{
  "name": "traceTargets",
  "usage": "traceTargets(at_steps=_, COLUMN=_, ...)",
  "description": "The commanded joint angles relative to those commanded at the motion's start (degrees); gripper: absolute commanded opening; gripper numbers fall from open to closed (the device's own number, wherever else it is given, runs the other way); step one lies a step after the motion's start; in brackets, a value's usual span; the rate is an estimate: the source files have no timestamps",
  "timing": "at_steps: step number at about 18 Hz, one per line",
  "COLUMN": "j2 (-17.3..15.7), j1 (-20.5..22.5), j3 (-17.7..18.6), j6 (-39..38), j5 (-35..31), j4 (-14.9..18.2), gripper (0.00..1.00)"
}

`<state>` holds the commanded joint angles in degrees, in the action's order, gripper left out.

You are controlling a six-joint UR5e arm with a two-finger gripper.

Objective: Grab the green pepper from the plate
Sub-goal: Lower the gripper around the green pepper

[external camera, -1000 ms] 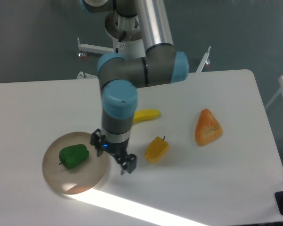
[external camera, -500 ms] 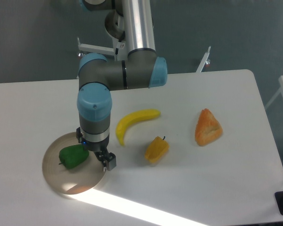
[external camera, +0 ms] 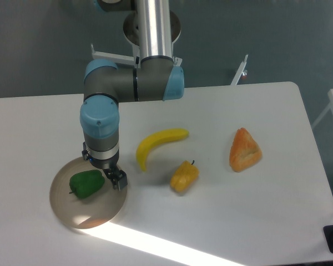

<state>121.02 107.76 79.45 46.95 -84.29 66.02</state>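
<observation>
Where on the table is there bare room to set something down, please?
Bare: right of the orange wedge, and behind the banana. Crowded: around the plate, where the gripper hangs beside the green pepper, and the yellow pepper.

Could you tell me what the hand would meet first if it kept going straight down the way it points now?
Probably the plate: the hand points down beside the green pepper, over the plate's right part, though depth is unclear.

Your gripper [external camera: 106, 176] has travelled left over the plate [external camera: 83, 213], now just beside the green pepper [external camera: 86, 184]; the arm no longer hides the banana [external camera: 155, 143].
</observation>
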Motion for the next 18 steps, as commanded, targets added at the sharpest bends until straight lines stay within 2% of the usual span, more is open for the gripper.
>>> traceTargets(at_steps=3, j2=0.27, j1=-0.61, j3=0.96, j6=-1.24, j5=0.09, j4=-2.38, gripper=1.0)
traceTargets(at_steps=8, j2=0.09, j1=-1.15, j3=2.11, j6=-1.15, j5=0.0, j4=-2.65, gripper=1.0)
traceTargets(at_steps=13, j2=0.79, j1=-1.59, j3=2.46, j6=-3.26, j5=0.18, j4=-5.81, gripper=1.0)
traceTargets(at_steps=18, j2=1.23, j1=-2.02, j3=2.99, j6=-3.09, j5=0.18, j4=-6.25, gripper=1.0)
